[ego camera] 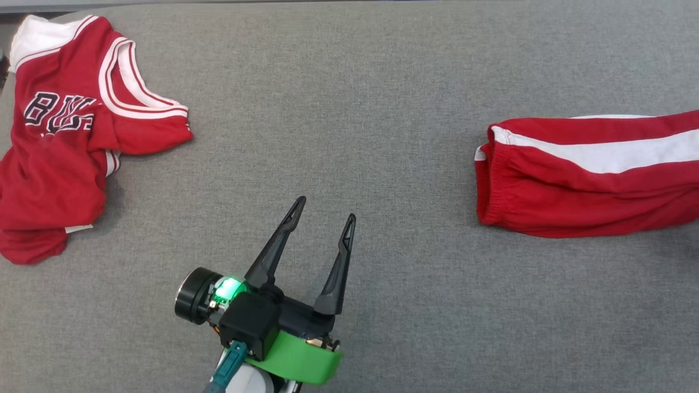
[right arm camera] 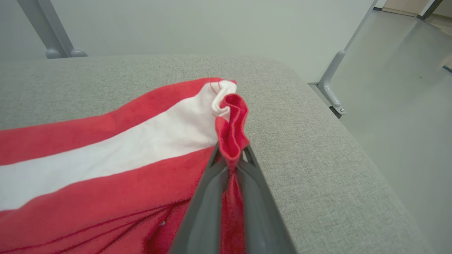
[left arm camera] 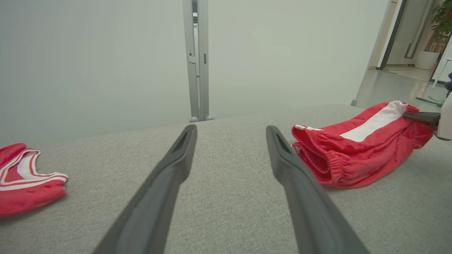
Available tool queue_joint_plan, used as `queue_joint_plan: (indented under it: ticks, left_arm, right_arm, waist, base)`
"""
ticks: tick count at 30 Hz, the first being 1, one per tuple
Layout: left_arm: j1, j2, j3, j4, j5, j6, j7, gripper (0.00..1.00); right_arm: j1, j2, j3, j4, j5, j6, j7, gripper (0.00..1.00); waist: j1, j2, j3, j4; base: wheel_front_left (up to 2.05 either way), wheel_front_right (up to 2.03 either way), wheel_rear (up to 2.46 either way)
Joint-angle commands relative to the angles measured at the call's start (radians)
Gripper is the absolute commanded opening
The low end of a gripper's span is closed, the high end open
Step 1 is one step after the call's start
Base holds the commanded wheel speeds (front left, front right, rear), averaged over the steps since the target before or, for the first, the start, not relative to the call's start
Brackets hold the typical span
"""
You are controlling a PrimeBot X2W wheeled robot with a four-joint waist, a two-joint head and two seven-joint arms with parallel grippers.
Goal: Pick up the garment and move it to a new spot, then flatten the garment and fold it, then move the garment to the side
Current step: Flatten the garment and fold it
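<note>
The garment (ego camera: 590,180) is a folded pair of red shorts with a white side stripe, lying at the right of the grey padded table (ego camera: 349,98). In the right wrist view my right gripper (right arm camera: 231,155) is shut on a bunched red edge of the garment (right arm camera: 106,165), close to the table's right edge. From the left wrist view the garment (left arm camera: 353,151) has the right gripper (left arm camera: 420,116) clamped at its far end. My left gripper (ego camera: 326,208) stands open over bare table at the middle front, well left of the shorts, with nothing between its fingers (left arm camera: 169,176).
A crumpled red jersey (ego camera: 71,136) with white trim and dark lettering lies at the table's far left, also in the left wrist view (left arm camera: 21,180). The rounded table edge (right arm camera: 328,127) drops to the floor just right of the shorts. A grey post (left arm camera: 197,60) stands behind the table.
</note>
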Motion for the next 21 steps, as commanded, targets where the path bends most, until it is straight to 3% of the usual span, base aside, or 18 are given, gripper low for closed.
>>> queue_joint_plan:
  ticks: [1,7,14,21]
  left_arm:
    - [0.01,0.001,0.006,0.003,-0.003,0.001,0.001,1.0]
    - [0.033,0.001,0.028,-0.016,-0.029,0.021,0.001,1.0]
    - [0.053,0.002,0.027,-0.013,-0.036,0.021,0.001,1.0]
    - [0.052,0.002,0.011,-0.009,-0.045,0.025,0.001,1.0]
  right_arm:
    - [0.007,0.01,0.017,-0.032,0.017,-0.002,-0.009,0.0]
    - [0.044,0.06,0.13,-0.224,0.071,-0.002,0.029,0.0]
    - [0.116,0.132,0.253,-0.416,0.082,-0.002,0.119,0.0]
    - [0.164,0.203,0.335,-0.474,0.1,-0.001,0.195,0.0]
  waist:
    - [0.0,-0.0001,-0.024,-0.012]
    - [0.0,-0.0001,-0.07,-0.025]
    - [0.0,-0.0001,-0.108,0.008]
    - [0.0,-0.0001,-0.117,0.056]
  base:
    - [0.0,0.0,0.0]
    - [0.0,0.0,0.0]
    - [0.0,0.0,0.0]
    - [0.0,0.0,0.0]
